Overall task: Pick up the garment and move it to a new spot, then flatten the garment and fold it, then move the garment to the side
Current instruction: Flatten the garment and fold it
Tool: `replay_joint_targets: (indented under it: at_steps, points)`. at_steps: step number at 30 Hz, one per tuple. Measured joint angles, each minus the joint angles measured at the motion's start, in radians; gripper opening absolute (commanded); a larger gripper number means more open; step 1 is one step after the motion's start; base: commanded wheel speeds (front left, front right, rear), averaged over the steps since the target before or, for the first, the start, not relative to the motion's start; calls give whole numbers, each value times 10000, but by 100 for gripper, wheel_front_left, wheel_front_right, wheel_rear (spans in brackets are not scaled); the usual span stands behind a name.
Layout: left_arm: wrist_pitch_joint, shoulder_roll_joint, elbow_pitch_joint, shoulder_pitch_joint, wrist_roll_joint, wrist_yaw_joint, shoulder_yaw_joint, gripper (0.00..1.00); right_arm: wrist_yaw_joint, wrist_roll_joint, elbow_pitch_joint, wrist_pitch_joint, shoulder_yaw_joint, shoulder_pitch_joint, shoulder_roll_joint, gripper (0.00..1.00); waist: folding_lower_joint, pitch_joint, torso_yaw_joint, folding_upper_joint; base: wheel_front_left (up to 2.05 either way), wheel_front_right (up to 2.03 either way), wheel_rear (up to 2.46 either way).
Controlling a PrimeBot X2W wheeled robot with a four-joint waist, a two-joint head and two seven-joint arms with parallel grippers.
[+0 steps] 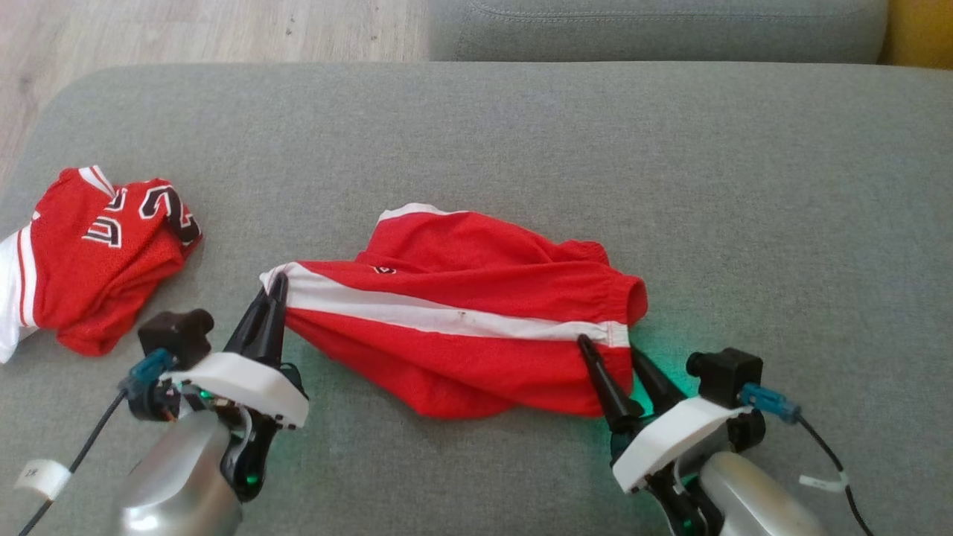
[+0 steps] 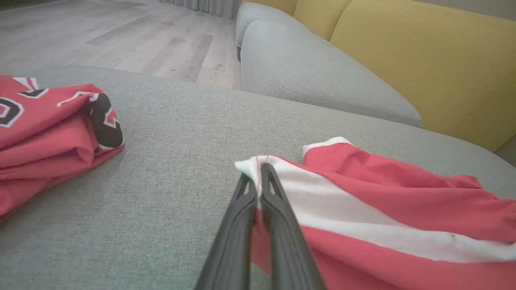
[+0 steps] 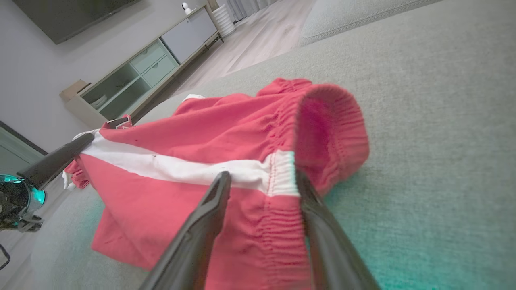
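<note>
- At the left gripper (image 1: 277, 286): jaws clamped on the white-striped hem corner of the garment (image 1: 461, 298), a pair of red shorts lying rumpled on the grey cushion (image 1: 521, 134).
- At the right gripper (image 3: 262, 177): fingers spread, straddling the elastic waistband at the stripe's other end. Fabric lies between them, not pinched.
- Between the two grippers: the garment spans the gap.
- Outboard of the left gripper, apart from it: a bunched red jersey (image 1: 97, 253).
- Beyond both grippers: a second grey cushion (image 1: 655, 30) and wood floor (image 1: 223, 30).

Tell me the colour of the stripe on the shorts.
White stripe on red shorts; clearest in the head view.
</note>
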Motion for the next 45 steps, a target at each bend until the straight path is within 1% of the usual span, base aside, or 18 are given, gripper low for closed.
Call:
replay_joint_targets:
  at_steps: [1, 2, 3, 7, 11, 17, 20, 21, 24, 26, 30, 34, 37, 38, 40, 42, 43, 45]
  points:
    - [0, -2, 0, 0, 38, 0, 36, 0, 0, 27, 0, 0, 71, 0, -21, 37, 0, 5, 1, 0, 0, 0, 0]
    - [0, -2, 0, 0, 92, 0, 79, 0, 0, 58, -13, 0, 107, 0, -38, 11, 0, 11, 2, 0, 0, 0, 0]
    - [0, -2, 0, 0, 92, 0, 102, 0, 0, 69, -54, 0, 105, 0, -59, 0, 0, 18, 0, 0, 0, 0, 0]
    - [0, -2, -23, 0, 188, 0, 155, 0, 0, 58, -491, 0, -186, -9, -125, 0, 0, 3, -20, 0, 0, 0, 0]
    - [0, 8, -259, 1, 416, 0, 487, 0, 0, -96, -1072, 0, -604, -5, -109, 0, 1, -178, -76, 0, 0, 0, 0]
    - [-2, 272, -1304, -10, 838, 0, 1043, 0, 0, 153, -2303, 0, -819, -33, -174, 0, 0, -778, -252, 0, 0, 0, 0]
    - [-2, 533, -1985, -102, 1041, 0, 1352, 0, 0, 418, -3033, 0, -943, -330, -403, 0, -1, -1128, -380, 0, 0, 0, 0]
    - [-29, 700, -2529, -272, 1131, 0, 1478, 0, 0, 598, -3576, 0, -999, -746, -635, 0, -1, -1318, -479, 0, 0, 0, 0]
    - [-29, 951, -3331, -661, 1239, 0, 1672, 0, 0, 1041, -4289, 0, -1254, -1396, -988, 0, -1, -1570, -608, 0, 0, 0, 0]
    - [19, 1191, -3902, -906, 1319, 21, 1766, 0, 0, 1348, -4640, 0, -1254, -1739, -1346, 0, -1, -1733, -674, 0, 0, 0, 0]
    - [652, 1576, -4991, -1231, 1425, 412, 1816, 0, 0, 1954, -5041, 244, -1283, -2245, -1904, 0, -1, -1927, -768, 0, 0, 0, 0]
    - [1603, 1741, -5607, -1513, 1415, 859, 1833, 0, 0, 2499, -4865, 1319, -1507, -2772, -2201, 0, -2, -1819, -786, 0, 0, 0, 0]
    - [2194, 1753, -5561, -1582, 1415, 1064, 1708, 0, 0, 2836, -4196, 2171, -1586, -3195, -2199, 0, 0, -1561, -783, 0, 0, 0, 0]
    - [2330, 1718, -5463, -1581, 1409, 1066, 1651, 0, 0, 2941, -3939, 2351, -1593, -3317, -2169, 0, 0, -1455, -779, 0, 0, 0, 0]
    - [2395, 1461, -5152, -1605, 1266, 1162, 1626, 0, 0, 2968, -3335, 2661, -1540, -3650, -2140, 0, -1, -1187, -762, 0, 0, 0, 0]
    - [2220, 1210, -4554, -1878, 1429, 1237, 1482, 0, 0, 2493, -2742, 2648, -1335, -4251, -2184, 0, 1, -829, -729, 0, 0, 0, 0]
    - [2220, 1210, -4554, -1878, 1429, 1237, 1482, 0, 0, 2493, -2742, 2648, -1335, -4251, -2184, 0, 1, -829, -729, 0, 0, 0, 0]
    - [1653, 907, -3931, -2509, 1732, 1377, 1476, 0, 0, 1985, -2180, 2209, -1195, -5148, -2155, 0, 3, -440, -693, 0, 0, 0, 0]
